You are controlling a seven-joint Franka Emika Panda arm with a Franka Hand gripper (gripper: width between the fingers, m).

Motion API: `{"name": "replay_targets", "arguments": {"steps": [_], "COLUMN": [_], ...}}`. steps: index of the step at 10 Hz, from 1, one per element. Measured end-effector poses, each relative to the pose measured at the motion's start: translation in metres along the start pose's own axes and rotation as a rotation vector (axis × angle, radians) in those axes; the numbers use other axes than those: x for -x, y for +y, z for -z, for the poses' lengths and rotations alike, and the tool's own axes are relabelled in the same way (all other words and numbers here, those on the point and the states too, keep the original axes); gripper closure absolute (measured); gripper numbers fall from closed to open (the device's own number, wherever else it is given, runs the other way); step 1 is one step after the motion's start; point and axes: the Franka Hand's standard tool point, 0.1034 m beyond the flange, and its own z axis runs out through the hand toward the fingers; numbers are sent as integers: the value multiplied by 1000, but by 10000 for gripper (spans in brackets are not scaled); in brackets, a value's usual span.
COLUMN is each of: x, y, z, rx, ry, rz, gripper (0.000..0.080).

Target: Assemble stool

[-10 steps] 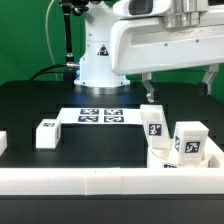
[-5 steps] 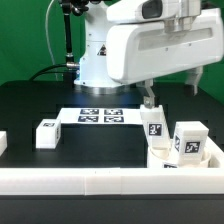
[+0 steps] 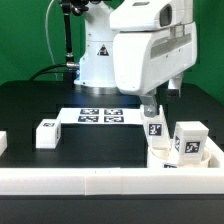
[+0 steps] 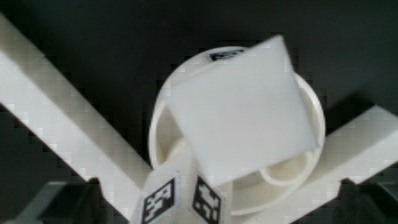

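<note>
The jaws hang spread and empty over the leg [image 3: 153,122] by the seat [image 3: 162,158], probably light, stiff, slick plastic, best pinched across flat sides.

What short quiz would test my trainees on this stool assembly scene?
1. True or false: the leftmost leg in the exterior view lies on the marker board.
2. How many tagged legs show in the exterior view? A one, B three, C five.
3. Which of those legs is the hand nearest?
Key: 1 false; 2 B; 3 the middle leg.
</note>
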Motion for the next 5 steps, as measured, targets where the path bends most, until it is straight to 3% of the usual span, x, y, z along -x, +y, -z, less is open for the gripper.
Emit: {"name": "replay_targets", "arguments": {"steps": [1,4,5], "x": [2,9,11], "y": [2,9,10], "z": [0,-4,-4], "rx": [9,67,72], "ry": [-6,-4,-13], "rz": [75,357,412], "gripper": [151,151,151]}}
